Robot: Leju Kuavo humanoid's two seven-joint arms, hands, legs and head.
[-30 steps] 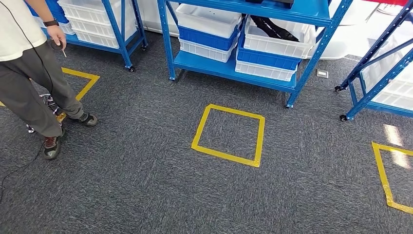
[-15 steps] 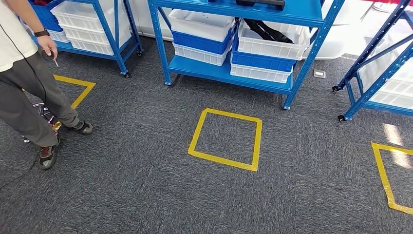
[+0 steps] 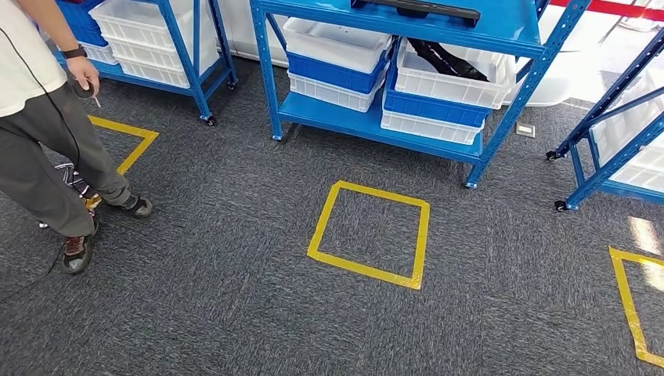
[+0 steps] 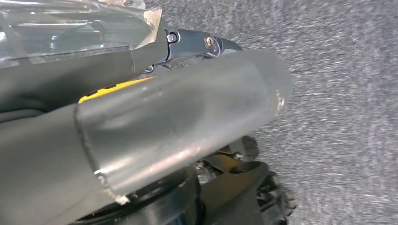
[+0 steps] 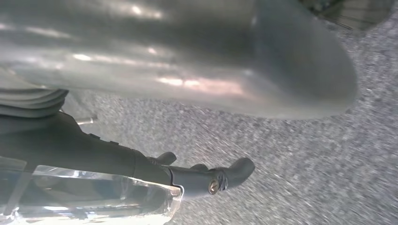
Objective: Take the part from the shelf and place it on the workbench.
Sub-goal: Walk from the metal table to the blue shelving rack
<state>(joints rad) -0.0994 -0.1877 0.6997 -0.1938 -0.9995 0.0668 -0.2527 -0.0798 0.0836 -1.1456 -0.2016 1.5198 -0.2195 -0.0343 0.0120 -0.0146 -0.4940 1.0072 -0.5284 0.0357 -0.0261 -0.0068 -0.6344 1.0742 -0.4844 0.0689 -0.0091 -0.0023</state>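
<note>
The move turns on how the shelf (image 3: pixel 368 117) lies from the arms: it stands ahead of the robot, across the carpet and beyond the yellow square (image 3: pixel 369 270) taped on the floor, and slightly to the right of the head view's centre. Which item is the part I cannot say for sure. A long black bar (image 3: pixel 415 9) lies on the upper deck, its long axis running along the shelf front, crosswise to the robot's line of approach. A dark strap-like thing (image 3: pixel 448 61) lies slanted in the right white bin (image 3: pixel 450 82) below. Both sit toward the shelf's right half, so the right arm looks a little better placed than the left, though neither is within reach from here. In the wrist views both arms hang low over the carpet. The left robot hand (image 4: pixel 178 108) holds nothing, its thumb and a dark finger stretched out and apart. The right robot hand (image 5: pixel 197 70) is likewise empty, with thumb and fingers spread. My judgement is that the robot must first close on the shelf, probably up to the square, then lift an arm and meet the bar across its length rather than end-on. A person (image 3: pixel 47 133) stands off to the left, well apart from that path.
</note>
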